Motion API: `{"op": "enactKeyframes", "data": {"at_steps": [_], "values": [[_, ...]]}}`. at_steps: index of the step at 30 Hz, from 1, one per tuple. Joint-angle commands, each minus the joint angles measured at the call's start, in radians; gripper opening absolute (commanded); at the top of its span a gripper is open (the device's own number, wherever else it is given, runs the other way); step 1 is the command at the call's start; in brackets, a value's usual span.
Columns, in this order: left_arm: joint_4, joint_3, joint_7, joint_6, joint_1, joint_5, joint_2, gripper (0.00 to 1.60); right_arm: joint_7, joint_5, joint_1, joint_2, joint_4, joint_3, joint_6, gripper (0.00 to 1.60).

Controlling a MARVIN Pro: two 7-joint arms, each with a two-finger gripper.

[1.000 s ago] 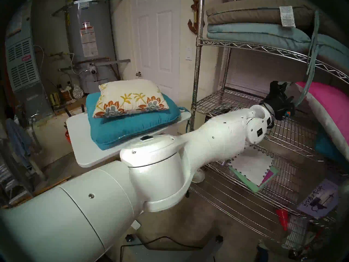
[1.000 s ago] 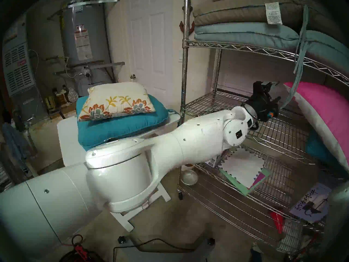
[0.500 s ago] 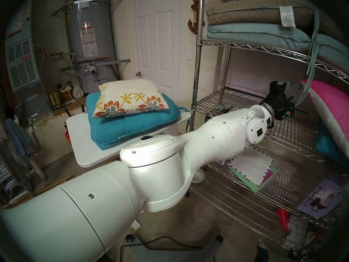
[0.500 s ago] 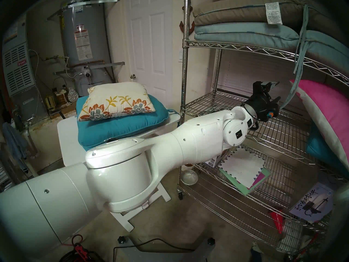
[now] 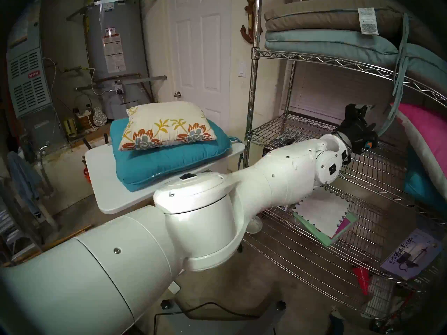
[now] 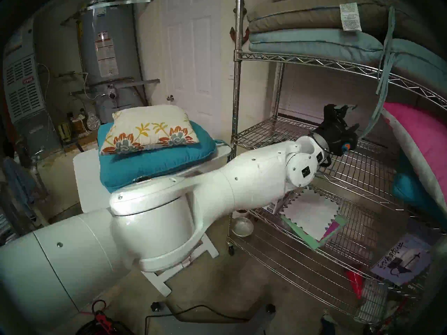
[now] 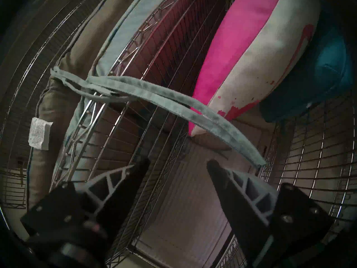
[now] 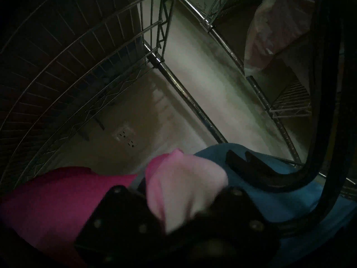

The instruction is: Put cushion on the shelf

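The shelf (image 5: 321, 61) is shiny chrome wire. Left of it, the cushion (image 5: 167, 127) looks like soft matt printed cloth, sitting on a smooth white table (image 5: 101, 167). The robot arm (image 5: 193, 221) is glossy white plastic.

The cushion (image 5: 167, 127) is cream with orange-and-grey flowers and mustard sprigs, atop a plain teal cushion (image 5: 169, 163) on the white tabletop (image 5: 106, 182). At the frame's right, a pink-and-white pillow (image 5: 425, 138) lies on the chrome shelf (image 5: 252, 85).

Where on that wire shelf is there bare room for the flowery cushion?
The middle tier's left half is bare, between the post and the left end effector. Its right end is crowded by the pink pillow. The top tier holds stacked cushions.
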Motion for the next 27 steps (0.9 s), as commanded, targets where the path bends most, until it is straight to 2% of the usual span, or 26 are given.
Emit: {"op": "enactKeyframes", "data": {"at_steps": [1, 27], "values": [[-0.004, -0.001, 0.007, 0.001, -0.016, 0.000, -0.001, 1.21, -0.012, -0.014, 0.000, 0.083, -0.005, 0.003, -0.041, 0.00], [-0.003, 0.004, 0.007, 0.001, -0.017, -0.010, -0.001, 1.21, -0.018, -0.080, 0.005, 0.121, 0.051, 0.001, -0.089, 0.00]]}}
